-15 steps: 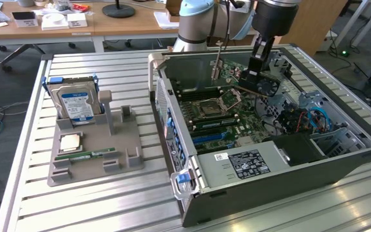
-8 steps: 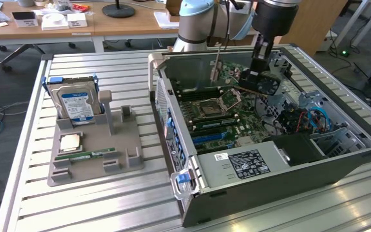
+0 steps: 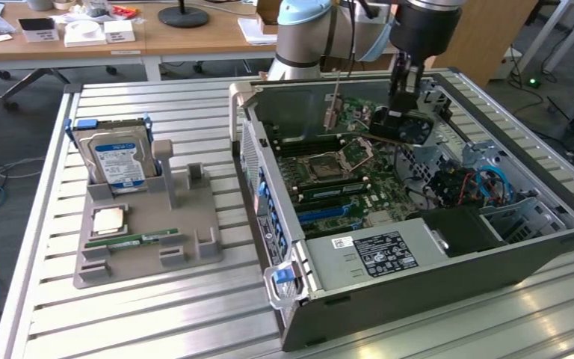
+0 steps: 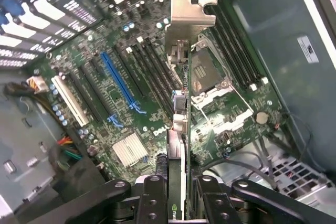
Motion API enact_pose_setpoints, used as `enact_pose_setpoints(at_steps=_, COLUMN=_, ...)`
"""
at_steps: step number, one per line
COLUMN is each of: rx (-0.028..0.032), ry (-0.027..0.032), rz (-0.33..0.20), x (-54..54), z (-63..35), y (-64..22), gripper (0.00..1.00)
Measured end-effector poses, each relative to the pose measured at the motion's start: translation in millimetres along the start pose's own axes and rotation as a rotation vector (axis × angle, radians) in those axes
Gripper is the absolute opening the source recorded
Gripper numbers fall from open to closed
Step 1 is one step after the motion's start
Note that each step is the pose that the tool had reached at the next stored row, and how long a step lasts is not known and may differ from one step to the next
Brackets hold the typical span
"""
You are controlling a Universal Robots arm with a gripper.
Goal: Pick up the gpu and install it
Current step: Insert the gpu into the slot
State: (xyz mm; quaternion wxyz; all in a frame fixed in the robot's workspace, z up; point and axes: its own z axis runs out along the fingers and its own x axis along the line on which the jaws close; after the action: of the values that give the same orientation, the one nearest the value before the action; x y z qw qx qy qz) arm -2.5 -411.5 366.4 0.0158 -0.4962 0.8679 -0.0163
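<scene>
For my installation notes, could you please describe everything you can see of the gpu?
The gpu is a thin card seen edge-on: green board, silver metal end bracket bent at its tip. The gripper clamps it on both faces, holding it above the motherboard inside the open computer case, apparently touching no slot.

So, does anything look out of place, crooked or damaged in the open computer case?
Nothing looks damaged or spilled. One odd thing: the CPU socket on the motherboard seems to stand open, its metal cover lifted. The gpu hangs edge-on in the hand above the board, not in a slot.
</scene>
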Motion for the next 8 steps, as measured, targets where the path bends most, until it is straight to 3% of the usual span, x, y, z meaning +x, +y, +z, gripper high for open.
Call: enact_pose_setpoints(at_steps=8, rx=-0.0012, ry=-0.0046, rz=-0.104, x=0.0, z=0.1, y=0.0, gripper=0.26)
